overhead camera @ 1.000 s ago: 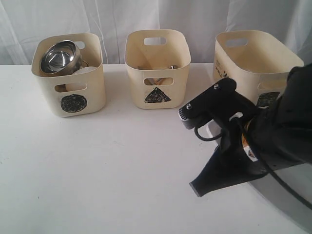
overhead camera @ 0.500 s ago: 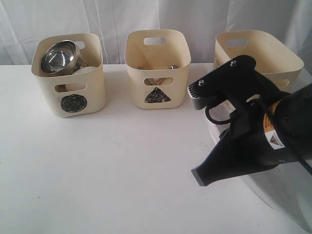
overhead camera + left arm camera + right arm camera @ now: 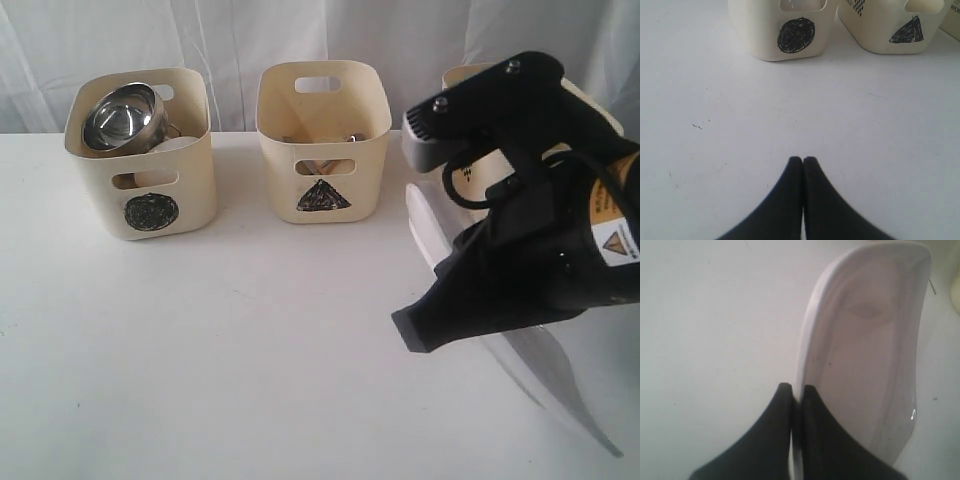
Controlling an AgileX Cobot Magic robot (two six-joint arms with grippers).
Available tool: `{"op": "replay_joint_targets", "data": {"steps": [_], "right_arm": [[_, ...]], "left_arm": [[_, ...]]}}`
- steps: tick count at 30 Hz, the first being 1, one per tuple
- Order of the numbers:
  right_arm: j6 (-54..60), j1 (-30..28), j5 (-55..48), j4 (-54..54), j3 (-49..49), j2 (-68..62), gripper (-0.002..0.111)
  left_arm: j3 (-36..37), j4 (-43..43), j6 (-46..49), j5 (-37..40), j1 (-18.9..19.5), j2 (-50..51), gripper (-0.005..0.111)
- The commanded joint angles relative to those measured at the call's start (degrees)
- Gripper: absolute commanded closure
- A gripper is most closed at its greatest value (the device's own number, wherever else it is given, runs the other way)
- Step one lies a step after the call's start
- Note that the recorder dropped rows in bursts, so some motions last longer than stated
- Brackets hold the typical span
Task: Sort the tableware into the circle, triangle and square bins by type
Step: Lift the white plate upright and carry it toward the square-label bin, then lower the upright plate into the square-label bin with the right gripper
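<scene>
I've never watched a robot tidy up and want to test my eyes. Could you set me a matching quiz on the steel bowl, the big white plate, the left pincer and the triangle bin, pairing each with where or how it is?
Things:
1. steel bowl
2. white plate
3. left pincer
4. triangle bin

States:
A. shut, holding nothing
B. lying tilted inside the circle bin
C. standing beside the circle bin, to its right in the exterior view
D. held on edge, its rim clamped by the right pincer

Pairs: 1-B, 2-D, 3-A, 4-C
</scene>
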State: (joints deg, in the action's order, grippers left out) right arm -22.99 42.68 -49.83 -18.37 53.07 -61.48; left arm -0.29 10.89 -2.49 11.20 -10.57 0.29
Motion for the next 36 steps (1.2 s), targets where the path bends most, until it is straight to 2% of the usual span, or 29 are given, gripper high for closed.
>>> {"op": "replay_joint_targets", "data": {"steps": [1, 5, 14, 22, 36], "right_arm": [[2.3, 2.5, 2.2, -1.1, 2.4, 0.9, 0.108], [5.2, 4.3, 4.8, -1.7, 3.7, 1.0, 0.108], [12.0, 4.6, 10.9, -2.9, 4.2, 1.0, 0.108], [15.4, 4.5, 14.0, -13.3, 7.2, 1.0, 0.108], [23.0, -10.2, 22.5, -15.0, 14.7, -3.9, 0.108]], "left_arm": [[0.3, 0.2, -0.1, -0.1, 0.1, -0.3, 0.107], [0.3, 0.2, -0.1, -0.1, 0.1, -0.3, 0.107], [0.3, 0.2, -0.1, -0.1, 0.1, -0.3, 0.107], [0.3, 0.2, -0.1, -0.1, 0.1, -0.3, 0.107], [0.3, 0.2, -0.1, -0.1, 0.1, -0.3, 0.107]]}}
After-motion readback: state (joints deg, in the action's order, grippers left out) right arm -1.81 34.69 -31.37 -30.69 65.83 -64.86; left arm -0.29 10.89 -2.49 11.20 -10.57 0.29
